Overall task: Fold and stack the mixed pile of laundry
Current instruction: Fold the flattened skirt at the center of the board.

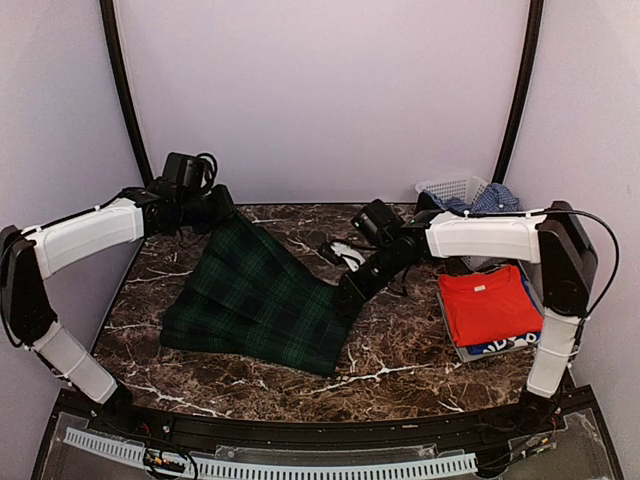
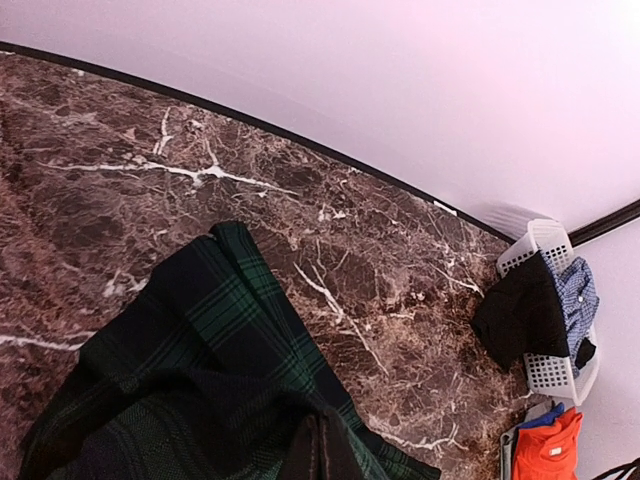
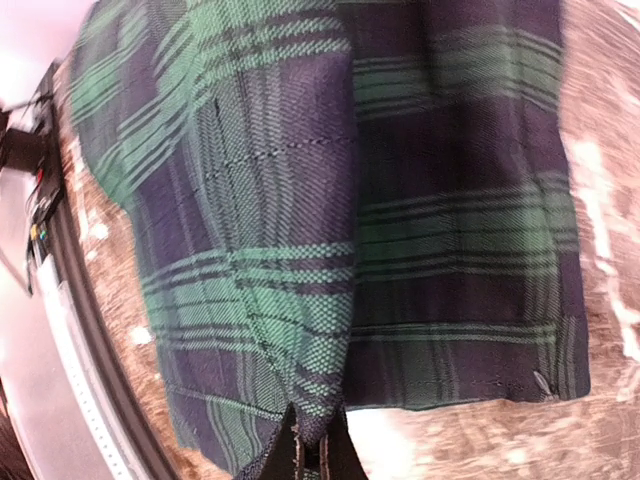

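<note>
The marble bench carries one dark green tartan skirt on its left half, long axis running from the far-left corner toward the middle of the near edge, far end lifted. The left gripper appears clamped on that raised corner; the right gripper pinches the skirt's right edge. At the bench's right edge, one red-orange T-shirt tops one blue T-shirt. One white basket in the far-right corner holds one black garment and one light blue shirt.

skirt fills centre, tabletop open in front
</note>
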Robot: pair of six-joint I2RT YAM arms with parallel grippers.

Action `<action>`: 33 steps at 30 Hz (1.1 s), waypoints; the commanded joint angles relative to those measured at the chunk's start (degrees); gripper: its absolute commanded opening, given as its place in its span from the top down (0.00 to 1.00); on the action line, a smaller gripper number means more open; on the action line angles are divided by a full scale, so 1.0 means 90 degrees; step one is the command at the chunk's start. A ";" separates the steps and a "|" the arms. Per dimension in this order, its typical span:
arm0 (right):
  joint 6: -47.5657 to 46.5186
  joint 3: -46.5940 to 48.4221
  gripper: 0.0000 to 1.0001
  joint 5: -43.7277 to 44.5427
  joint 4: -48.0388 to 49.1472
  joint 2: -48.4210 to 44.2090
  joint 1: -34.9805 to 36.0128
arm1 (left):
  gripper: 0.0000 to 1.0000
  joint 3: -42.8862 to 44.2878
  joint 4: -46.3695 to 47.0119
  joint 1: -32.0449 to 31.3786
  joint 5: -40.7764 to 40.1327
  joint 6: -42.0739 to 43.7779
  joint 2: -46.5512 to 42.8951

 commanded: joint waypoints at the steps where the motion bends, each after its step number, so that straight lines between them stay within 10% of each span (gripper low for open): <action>1: 0.0051 0.0033 1.00 -0.0167 0.0302 0.0629 -0.0390 | 1.00 0.0288 0.0945 0.0034 0.0266 0.0287 0.1102; 10: -0.0029 0.0813 1.00 0.0012 0.0275 0.1782 -0.0640 | 0.98 0.0738 0.1288 0.0163 0.0177 0.0323 0.2721; 18: 0.0245 0.0057 1.00 -0.0386 0.0550 0.1537 -0.0189 | 0.44 0.0447 0.0637 0.0269 -0.0013 0.0569 0.1591; 25: 0.1099 -0.0362 1.00 -0.1054 0.0973 0.0803 0.0917 | 0.31 -0.0622 0.0170 0.0251 0.0309 0.0609 -0.0051; 33: 0.1277 -0.0205 0.62 -0.1442 0.0708 0.0067 0.0627 | 0.31 -0.1322 -0.0548 -0.0687 0.0809 0.0204 -0.0755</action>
